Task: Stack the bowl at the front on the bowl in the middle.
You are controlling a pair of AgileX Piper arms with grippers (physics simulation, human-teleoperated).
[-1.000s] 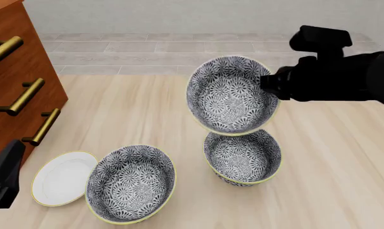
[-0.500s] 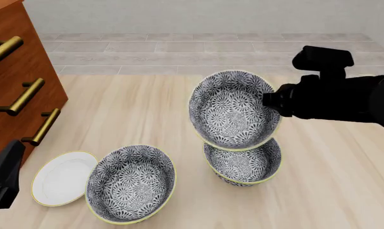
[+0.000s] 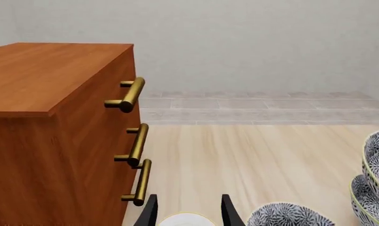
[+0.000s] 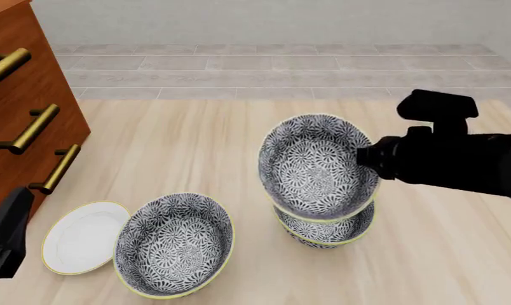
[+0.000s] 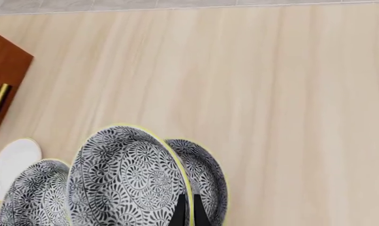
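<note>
Grey-and-white floral stoneware, pale-yellow rims: we count three bowls on the light wood table [image 4: 196, 146]. One bowl is tilted, its rim pinched between the fingers of the right gripper [image 5: 185, 210], directly over the bowl in the middle [image 4: 328, 229], near the table's right side; we cannot tell whether the two touch. A third patterned bowl [image 4: 174, 244] sits near the table's near edge, just beside a white plate [image 4: 82, 237] by the near left corner. The brown drawer cabinet [image 3: 57, 132] with brass handles stands along the left edge. The left gripper [image 3: 188, 212] holds nothing, its fingers apart.
</note>
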